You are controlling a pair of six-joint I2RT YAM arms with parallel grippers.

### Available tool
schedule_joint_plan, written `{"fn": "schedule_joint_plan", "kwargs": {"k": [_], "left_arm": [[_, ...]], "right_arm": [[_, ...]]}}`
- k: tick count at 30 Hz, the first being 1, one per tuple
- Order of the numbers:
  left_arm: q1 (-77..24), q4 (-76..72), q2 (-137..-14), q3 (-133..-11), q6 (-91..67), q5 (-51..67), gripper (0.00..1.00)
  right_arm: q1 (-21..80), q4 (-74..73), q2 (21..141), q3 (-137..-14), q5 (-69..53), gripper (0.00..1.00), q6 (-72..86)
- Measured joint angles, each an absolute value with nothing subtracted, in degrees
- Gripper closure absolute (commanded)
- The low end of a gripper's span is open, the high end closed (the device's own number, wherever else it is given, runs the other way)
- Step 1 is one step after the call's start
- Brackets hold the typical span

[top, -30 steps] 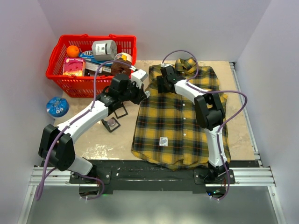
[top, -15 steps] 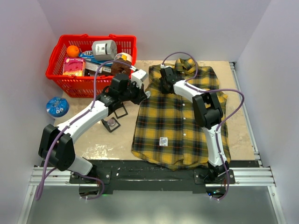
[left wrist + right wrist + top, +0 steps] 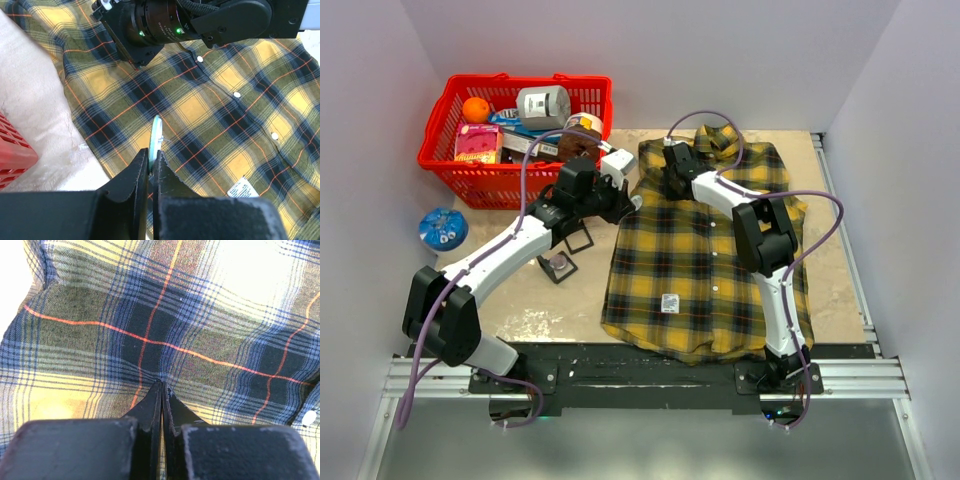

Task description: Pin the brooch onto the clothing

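Note:
The clothing [image 3: 705, 265], a yellow-and-dark plaid shirt, lies flat on the table with its collar at the far end. My right gripper [image 3: 671, 183] presses down near the shirt's upper left chest. In the right wrist view this gripper [image 3: 162, 385] is shut on a small pinch of the plaid cloth [image 3: 150, 315], and creases run into its tips. My left gripper [image 3: 151, 159] hovers over the shirt's left edge, shut on the brooch [image 3: 156, 134], a thin teal disc seen edge-on. From above, the left gripper [image 3: 626, 201] sits just left of the shirt.
A red basket [image 3: 448, 160] with an orange, a tin and boxes stands at the back left. A blue round object [image 3: 442, 228] lies in front of it. A small black stand [image 3: 560, 266] sits under the left arm. The shirt's white label [image 3: 243, 186] is near its hem.
My right gripper has closed from open onto a pinch of the shirt's fabric and shifted slightly downward. The left arm and the brooch have not moved.

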State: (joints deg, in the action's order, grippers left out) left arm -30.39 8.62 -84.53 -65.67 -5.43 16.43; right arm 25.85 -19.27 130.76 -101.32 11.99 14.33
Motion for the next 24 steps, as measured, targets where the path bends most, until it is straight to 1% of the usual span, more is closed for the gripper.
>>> {"fn": "schedule_joint_plan", "kwargs": {"k": [18,24], "left_arm": [[-30.46,9.02,-86.89,-65.67,-5.41,13.85,1.00],[-30.46,9.17,-90.76,-65.93,-5.41,12.32,1.00]], "right_arm": [[25.80,-18.87,128.60,-100.95,10.48,1.00,14.37],[25.80,-18.74,126.80,-100.73,10.26,1.00,14.39]]}}
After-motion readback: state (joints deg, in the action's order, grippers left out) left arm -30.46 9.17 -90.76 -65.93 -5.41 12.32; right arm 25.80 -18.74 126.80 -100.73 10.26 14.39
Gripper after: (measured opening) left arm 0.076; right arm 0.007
